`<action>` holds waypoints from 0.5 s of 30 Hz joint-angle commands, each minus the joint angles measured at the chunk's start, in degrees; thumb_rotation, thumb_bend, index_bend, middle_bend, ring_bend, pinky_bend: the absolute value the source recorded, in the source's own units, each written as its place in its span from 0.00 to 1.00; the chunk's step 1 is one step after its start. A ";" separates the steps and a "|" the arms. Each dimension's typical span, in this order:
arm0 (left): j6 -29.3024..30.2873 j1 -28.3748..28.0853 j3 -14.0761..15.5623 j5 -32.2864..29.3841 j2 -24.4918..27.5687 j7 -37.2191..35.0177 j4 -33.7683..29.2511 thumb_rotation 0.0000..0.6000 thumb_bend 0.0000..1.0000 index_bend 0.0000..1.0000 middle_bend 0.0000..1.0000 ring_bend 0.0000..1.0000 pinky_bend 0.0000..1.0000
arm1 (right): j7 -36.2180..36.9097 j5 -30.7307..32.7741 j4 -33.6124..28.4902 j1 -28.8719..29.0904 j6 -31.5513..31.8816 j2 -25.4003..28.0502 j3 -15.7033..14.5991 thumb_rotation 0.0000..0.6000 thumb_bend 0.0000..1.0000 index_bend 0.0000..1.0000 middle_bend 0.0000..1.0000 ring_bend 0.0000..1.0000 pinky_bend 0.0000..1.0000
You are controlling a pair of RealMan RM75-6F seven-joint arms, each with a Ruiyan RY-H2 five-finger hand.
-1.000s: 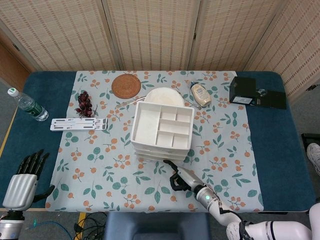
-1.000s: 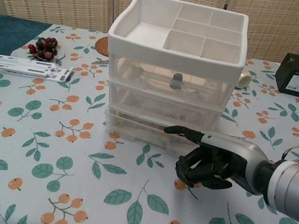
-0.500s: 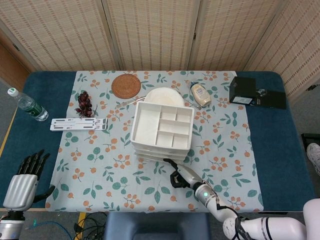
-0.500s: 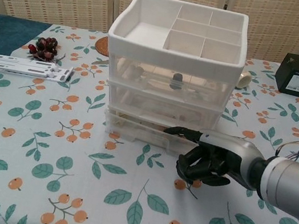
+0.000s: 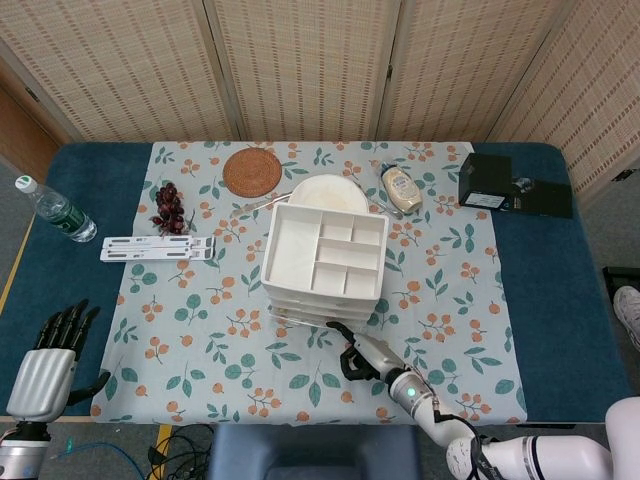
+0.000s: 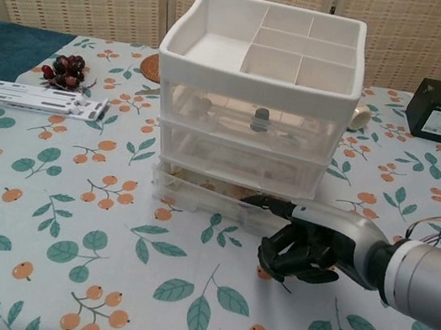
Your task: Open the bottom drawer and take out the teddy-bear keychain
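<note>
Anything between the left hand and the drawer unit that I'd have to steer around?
Head view: between the left hand at the near corner and the drawer unit lies only bare floral tablecloth. The white strip and grapes sit farther back, off that line.

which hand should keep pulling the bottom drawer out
The right robot hand: one finger is already hooked at the bottom drawer front. The left robot hand hangs off the table's near-left corner, far from the drawer unit.

woven folding screens point(image 5: 300, 60) | blue table point(image 5: 560, 300) | floral tablecloth point(image 5: 200, 330)
</note>
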 commanded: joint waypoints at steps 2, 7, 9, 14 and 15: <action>-0.07 -0.03 0.01 -0.03 -0.09 0.11 0.00 1.00 0.20 0.05 0.00 0.01 0.07 | 0.40 -1.24 -0.93 -0.36 -0.28 0.38 -0.52 1.00 0.77 0.07 0.79 1.00 1.00; -0.15 -0.04 0.03 -0.11 -0.14 0.23 -0.01 1.00 0.20 0.05 0.00 0.01 0.07 | 0.79 -3.04 -2.30 -0.82 -0.56 1.04 -1.28 1.00 0.77 0.10 0.79 1.00 1.00; -0.10 -0.01 0.04 -0.11 -0.15 0.22 -0.05 1.00 0.20 0.05 0.00 0.01 0.07 | 0.88 -3.65 -2.77 -0.93 -0.77 1.27 -1.61 1.00 0.77 0.11 0.80 1.00 1.00; 0.05 0.12 0.13 -0.03 -0.14 0.24 -0.06 1.00 0.20 0.05 0.00 0.01 0.07 | 0.94 -5.41 -4.18 -1.28 -1.12 2.07 -2.65 1.00 0.77 0.15 0.80 1.00 1.00; 0.07 0.13 0.14 -0.02 -0.15 0.26 -0.05 1.00 0.20 0.05 0.00 0.01 0.07 | 0.93 -5.71 -4.42 -1.34 -1.16 2.23 -2.84 1.00 0.77 0.15 0.80 1.00 1.00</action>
